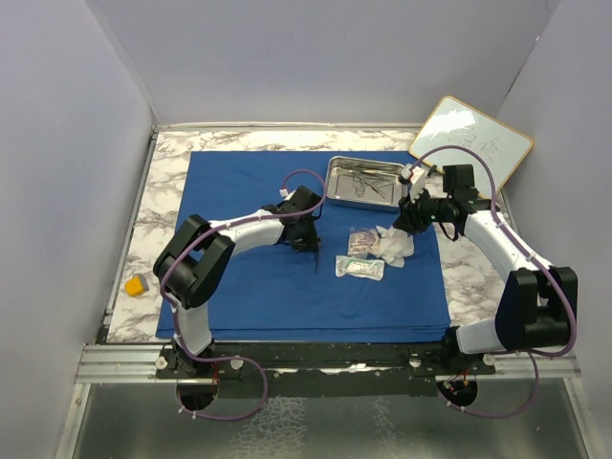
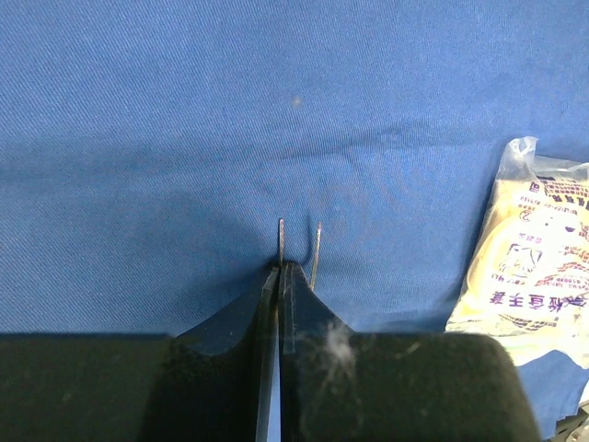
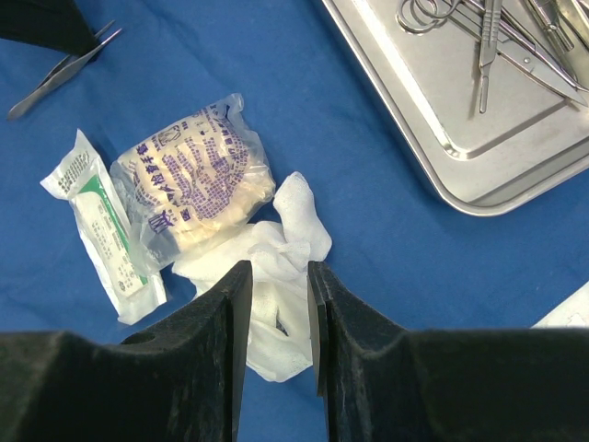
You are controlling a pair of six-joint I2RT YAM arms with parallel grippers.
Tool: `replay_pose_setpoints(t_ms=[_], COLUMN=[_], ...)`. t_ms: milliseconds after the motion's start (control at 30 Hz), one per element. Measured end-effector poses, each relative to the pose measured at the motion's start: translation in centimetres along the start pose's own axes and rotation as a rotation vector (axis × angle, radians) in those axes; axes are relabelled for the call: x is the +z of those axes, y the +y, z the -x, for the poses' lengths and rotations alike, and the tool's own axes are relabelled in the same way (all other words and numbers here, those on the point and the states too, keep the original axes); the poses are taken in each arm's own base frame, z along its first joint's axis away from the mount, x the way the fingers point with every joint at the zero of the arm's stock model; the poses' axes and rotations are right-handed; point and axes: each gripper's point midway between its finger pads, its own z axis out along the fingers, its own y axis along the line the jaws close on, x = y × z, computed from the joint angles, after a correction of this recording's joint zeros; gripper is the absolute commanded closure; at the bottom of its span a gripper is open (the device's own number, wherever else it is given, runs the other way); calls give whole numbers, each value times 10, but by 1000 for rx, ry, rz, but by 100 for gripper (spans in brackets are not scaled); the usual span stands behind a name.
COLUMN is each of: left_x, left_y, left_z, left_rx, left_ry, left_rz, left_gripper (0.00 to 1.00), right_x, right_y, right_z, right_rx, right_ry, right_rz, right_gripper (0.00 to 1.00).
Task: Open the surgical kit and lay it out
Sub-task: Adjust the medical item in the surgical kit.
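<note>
Mid-layout of a surgical kit: the blue cloth [image 1: 249,287] lies spread flat over the table [image 1: 167,172], with the steel tray [image 3: 414,101] at its far edge holding several thin steel instruments [image 3: 483,55]. The left claw [image 2: 279,272], pressed together, pinches a pair of tweezers [image 3: 57,74] whose tips point down at the cloth near its centre. The right claw [image 3: 278,269] stands partly spread over a crumpled wad of white gauze [image 3: 294,221]; whether it touches the gauze cannot be told. Two clear packets [image 3: 198,175] lie just beside the gauze. The tweezers look light, stiff and slick, best gripped across the flat shanks. The gauze is soft and will likely bunch or trail, so a pinch at its thickest fold seems safest. The packets may slide on their film.
</note>
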Motion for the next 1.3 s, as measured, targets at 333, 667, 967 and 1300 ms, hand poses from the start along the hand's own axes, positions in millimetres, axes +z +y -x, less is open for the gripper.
replay_pose_setpoints(t_ms=[333, 667, 967, 1300], left_x=[0, -2, -5, -9], left_y=[-1, -3, -3, -1], left_z=[0, -1, -2, -3], left_rx=[16, 32, 40, 44], left_ry=[-5, -7, -6, 0], left_rz=[-3, -7, -7, 0], left_gripper=[83, 82, 79, 79], right_x=[1, 1, 1, 1], right_y=[0, 0, 0, 0], right_z=[-1, -1, -1, -1], right_rx=[3, 3, 3, 3], right_ry=[3, 3, 3, 3], right_rz=[2, 2, 2, 2], right_gripper=[69, 69, 69, 69])
